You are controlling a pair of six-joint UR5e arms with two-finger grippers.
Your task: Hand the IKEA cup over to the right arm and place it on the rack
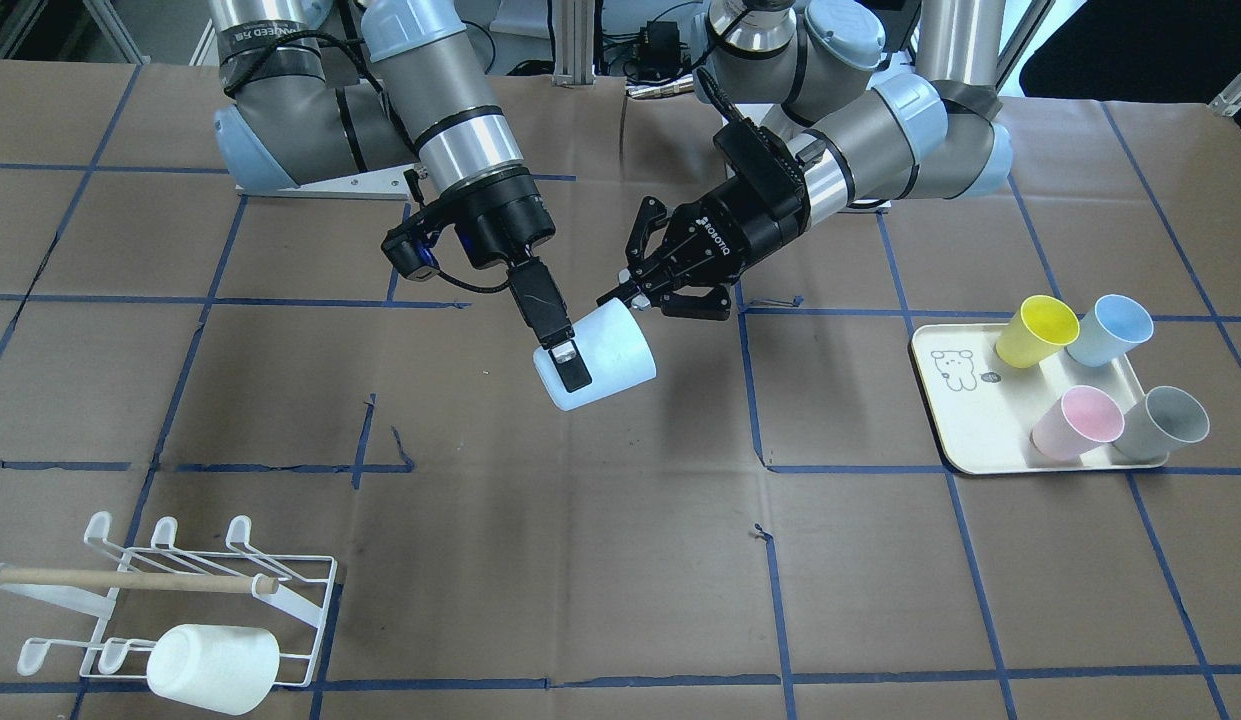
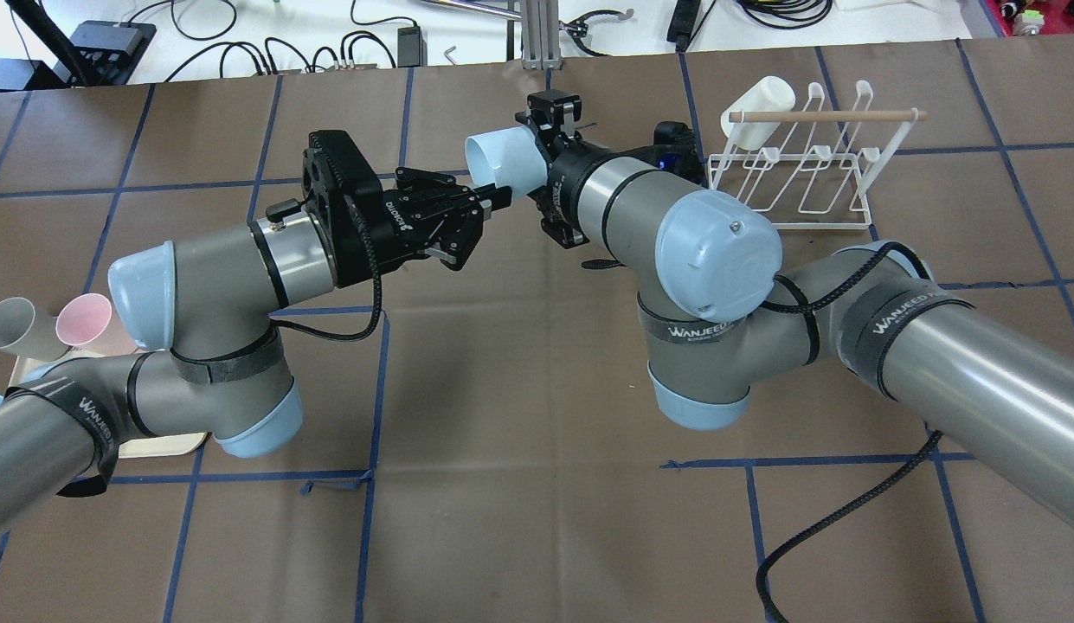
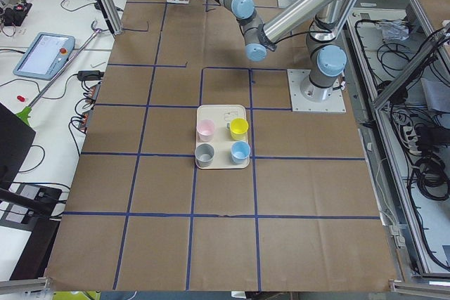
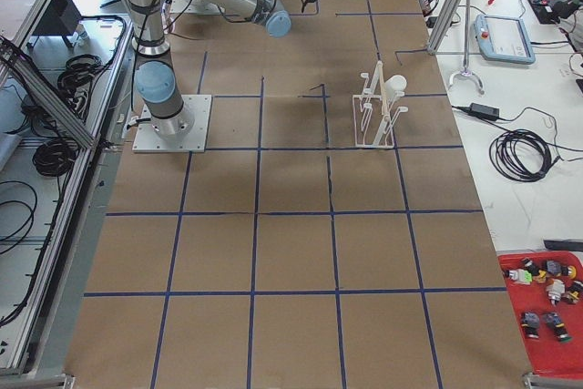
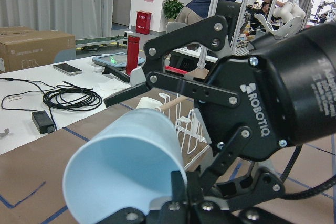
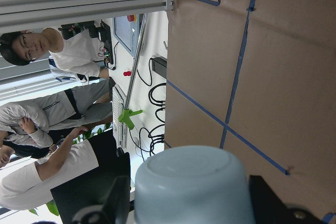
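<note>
IKEA cup (image 2: pixel 502 157) hangs tilted over our brown table (image 2: pixel 502 389), right gripper (image 1: pixel 572 372) open around its base, left gripper (image 1: pixel 645 295) fingers closed on its rim; rack (image 2: pixel 796 186) far right, well apart.

Right arm (image 1: pixel 460 110): reaches forward and down from base, wrist tilted toward middle of counter (image 1: pixel 580 560). Right gripper (image 1: pixel 578 372): held in mid-air, two flat jaws open around base end of pale blue cup (image 1: pixel 615 345), one finger (image 1: pixel 570 365) lying along cup wall.

Left arm (image 1: pixel 880 140): comes in from opposite side, forearm sloping gently down. Left gripper (image 1: pixel 662 298): faces right gripper, close to it, linkage jaws closed on cup rim.
</note>
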